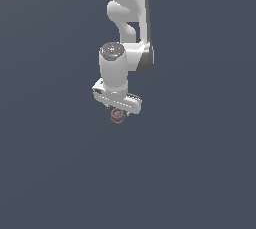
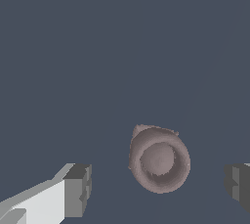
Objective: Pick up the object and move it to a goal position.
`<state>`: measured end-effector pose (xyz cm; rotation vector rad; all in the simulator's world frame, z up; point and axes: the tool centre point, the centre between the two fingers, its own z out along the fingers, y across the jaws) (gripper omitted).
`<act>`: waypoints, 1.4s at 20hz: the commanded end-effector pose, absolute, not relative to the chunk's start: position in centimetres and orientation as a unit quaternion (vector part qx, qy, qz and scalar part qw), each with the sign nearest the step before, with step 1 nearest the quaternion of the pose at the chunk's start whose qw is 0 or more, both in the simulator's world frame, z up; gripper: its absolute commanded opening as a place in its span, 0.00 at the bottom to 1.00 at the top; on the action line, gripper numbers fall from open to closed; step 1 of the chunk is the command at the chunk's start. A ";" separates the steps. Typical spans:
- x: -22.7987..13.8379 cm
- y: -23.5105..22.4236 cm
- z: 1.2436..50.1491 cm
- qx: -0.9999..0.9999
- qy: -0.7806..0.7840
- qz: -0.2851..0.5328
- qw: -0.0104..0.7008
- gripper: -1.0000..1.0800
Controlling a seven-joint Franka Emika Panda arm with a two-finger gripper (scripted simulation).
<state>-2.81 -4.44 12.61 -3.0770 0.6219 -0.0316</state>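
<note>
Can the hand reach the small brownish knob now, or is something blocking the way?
Probably yes. In the wrist view the brownish knob lies between the open fingers of the hand, and nothing else shows around it on the plain grey surface. How high the hand is above it, I cannot tell.

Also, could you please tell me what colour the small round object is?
The object is a muted brownish mauve, seen best in the wrist view.

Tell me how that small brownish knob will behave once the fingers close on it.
The knob looks rigid, so it probably won't deform. Its rounded sides may slip or roll if pinched off-centre. Being much narrower than the open fingers, it likely weighs little.
</note>
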 end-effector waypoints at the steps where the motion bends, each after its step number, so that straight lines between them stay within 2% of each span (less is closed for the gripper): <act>1: -3.7 -4.7 11.3 -0.974 0.226 -0.007 0.001 0.96; 10: -5.4 -5.3 9.0 -0.961 0.276 0.000 0.000 0.96; 17: -5.4 -5.3 8.5 -0.961 0.275 0.000 0.000 0.96; 28: -5.5 -5.3 4.2 -0.961 0.278 0.000 0.000 0.96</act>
